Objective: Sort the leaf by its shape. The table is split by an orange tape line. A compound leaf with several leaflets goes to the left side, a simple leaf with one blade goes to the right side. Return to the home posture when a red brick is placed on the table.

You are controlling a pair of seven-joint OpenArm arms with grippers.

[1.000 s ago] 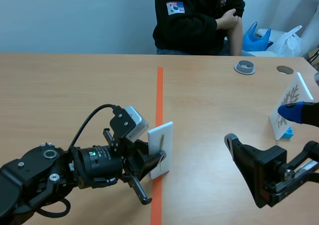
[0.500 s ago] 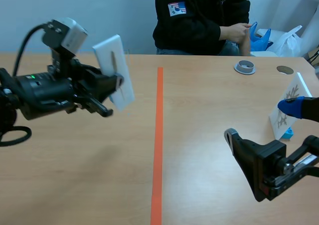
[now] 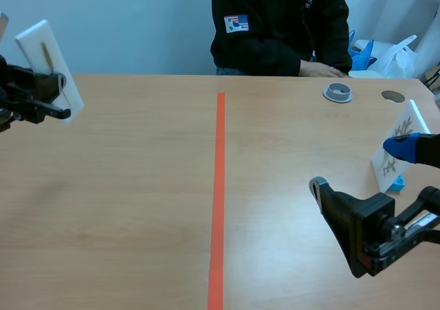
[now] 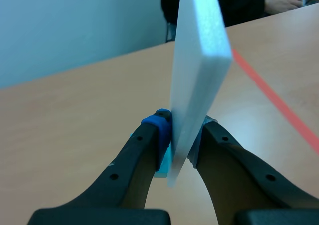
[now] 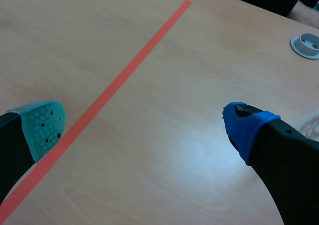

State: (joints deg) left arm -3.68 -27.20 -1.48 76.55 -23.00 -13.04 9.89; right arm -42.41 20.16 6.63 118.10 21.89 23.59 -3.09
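"What's different from a second ago?"

"Nothing nearest us. The right hand [image 3: 359,167], at four o'clock, hangs low and gapes wide, empty as before. The standing card [image 3: 410,121] with the branching print is just past it, at three."

"And the other arm?"

"That's the change. The left hand [image 4: 180,135] has lifted the white card [image 3: 38,45] off the tape line [image 3: 218,186] and swung it up to ten o'clock. It's clamped edge-on, clear of the desk [image 3: 137,186]."

"Sorted, then?"

"Over the left side, I'd say, but not yet set down. Its print is too thin to read from here. The person [image 3: 275,21] at twelve sits across from us."
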